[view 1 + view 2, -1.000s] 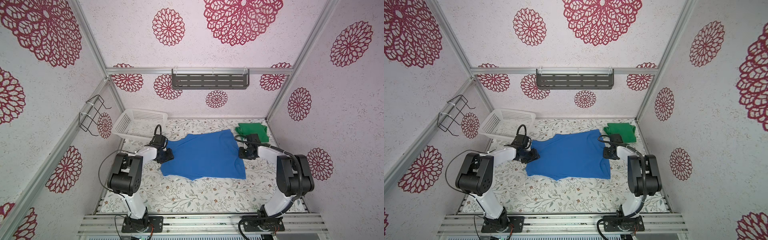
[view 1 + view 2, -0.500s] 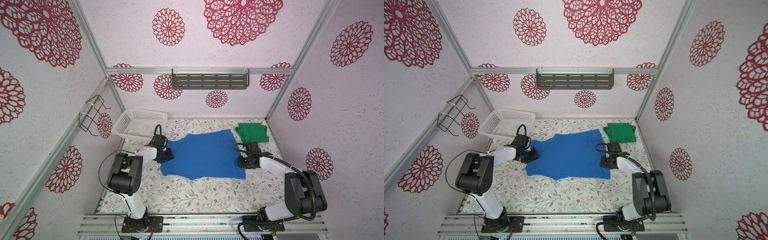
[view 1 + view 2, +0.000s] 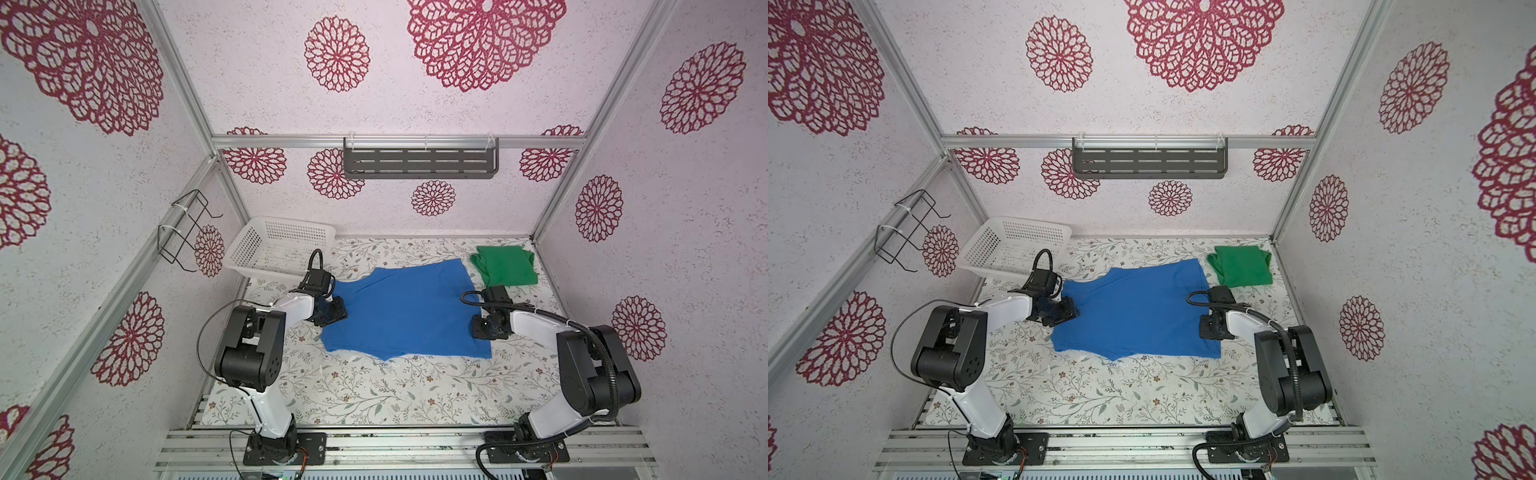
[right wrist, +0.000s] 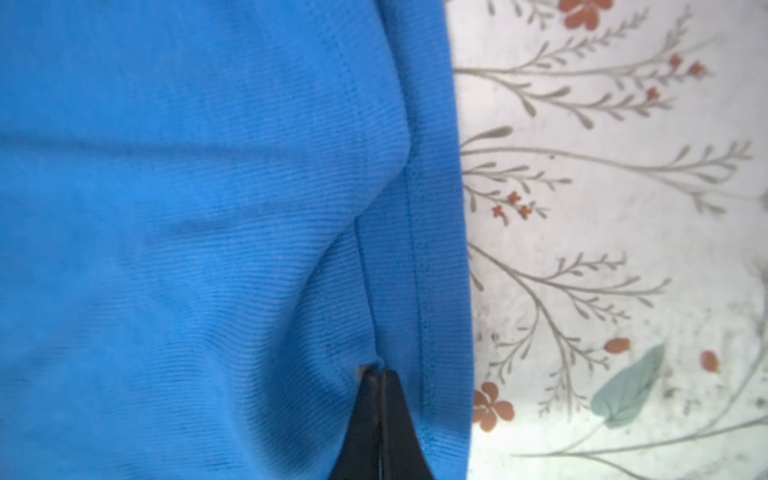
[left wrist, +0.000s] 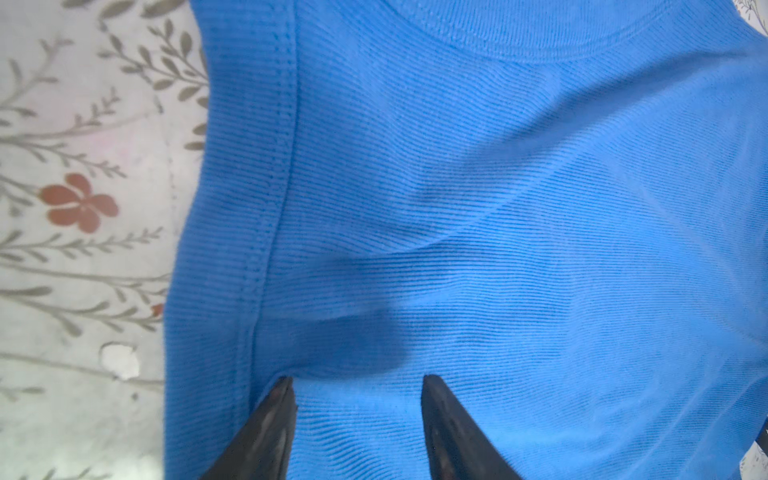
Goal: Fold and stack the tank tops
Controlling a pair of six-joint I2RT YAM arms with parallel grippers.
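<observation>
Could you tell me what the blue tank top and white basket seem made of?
Royal blue tank top: apparently fine ribbed knit cloth, matte; close ribs and stitched hems. White perforated basket: probably rigid plastic, smooth; moulded grid of holes.

Blue tank top (image 5: 498, 208) cropped at edges

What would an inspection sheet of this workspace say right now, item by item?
Surface: floral-print table, with a few small white flecks on it.
Job's things: blue tank top spread out mid-table; green tank top folded at the far right corner, apart from it.
Clutter: white basket at the far left corner; nothing seen inside.
Grippers: left gripper open, tips on the blue top's left edge; right gripper shut, pinching the blue top near its right hem.
Cables: black cable loop at the left wrist, another at the right.
Surroundings: grey shelf on the back wall; wire rack on the left wall.
</observation>
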